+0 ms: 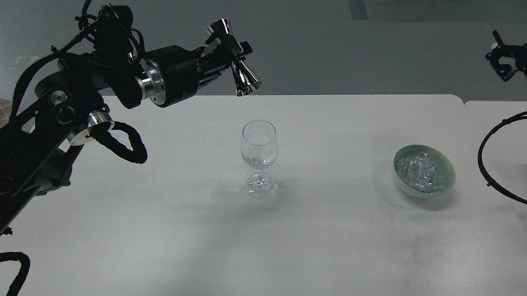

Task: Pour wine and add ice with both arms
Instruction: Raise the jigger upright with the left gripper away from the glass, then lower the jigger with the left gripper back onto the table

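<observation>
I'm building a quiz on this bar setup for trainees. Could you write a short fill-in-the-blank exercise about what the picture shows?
1. The left gripper holds a shiny metal ____ above the table.
2. The ice lies in a pale green ____.
3. The wine glass stands ____ on the table, between the two arms.
4. The right gripper holds ____.

Missing words: jigger; bowl; upright; nothing

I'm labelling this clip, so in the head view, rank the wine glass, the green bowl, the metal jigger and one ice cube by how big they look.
1. wine glass and green bowl: the glass taller, the bowl wider, too alike to rank
2. metal jigger, held in the left gripper
3. a single ice cube, in the bowl
</observation>
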### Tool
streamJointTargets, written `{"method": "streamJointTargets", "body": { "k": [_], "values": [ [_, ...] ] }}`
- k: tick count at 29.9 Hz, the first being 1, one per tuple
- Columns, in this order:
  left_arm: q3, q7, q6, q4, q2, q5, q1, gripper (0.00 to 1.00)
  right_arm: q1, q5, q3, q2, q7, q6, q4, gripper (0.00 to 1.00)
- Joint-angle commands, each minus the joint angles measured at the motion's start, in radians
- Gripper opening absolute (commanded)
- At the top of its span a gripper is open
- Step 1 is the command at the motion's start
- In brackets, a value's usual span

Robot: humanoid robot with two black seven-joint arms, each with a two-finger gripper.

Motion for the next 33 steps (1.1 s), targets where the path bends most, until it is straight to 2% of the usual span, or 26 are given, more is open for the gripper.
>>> {"method": "streamJointTargets", "body": {
  "k": [1, 16, 23, 31, 33],
  "values": [
    [0.0, 0.0, -0.001, -0.008, 0.002, 0.006, -0.001, 0.0, -0.001, 0.0, 0.0, 0.0, -0.002, 0.0, -0.001, 1.0],
    [0.018, 0.0, -0.007, -0.049, 0.019, 0.095, 0.003, 0.0, -0.004, 0.001, 0.0, -0.003, -0.003, 0.003, -0.001, 1.0],
    [-0.077, 0.0, 0.002, -0.035, 0.031, -0.02, 0.029, 0.0, -0.008, 0.0, -0.002, -0.017, -0.005, 0.003, -0.001, 1.0],
    [-0.273, 0.0, 0.149, -0.011, 0.024, -0.304, 0.172, 0.0, -0.044, 0.0, -0.011, -0.017, -0.005, 0.006, 0.003, 1.0],
    [-0.316, 0.0, 0.164, 0.0, 0.024, -0.359, 0.195, 0.0, -0.044, 0.0, -0.011, -0.017, -0.005, 0.006, 0.003, 1.0]
  ]
}}
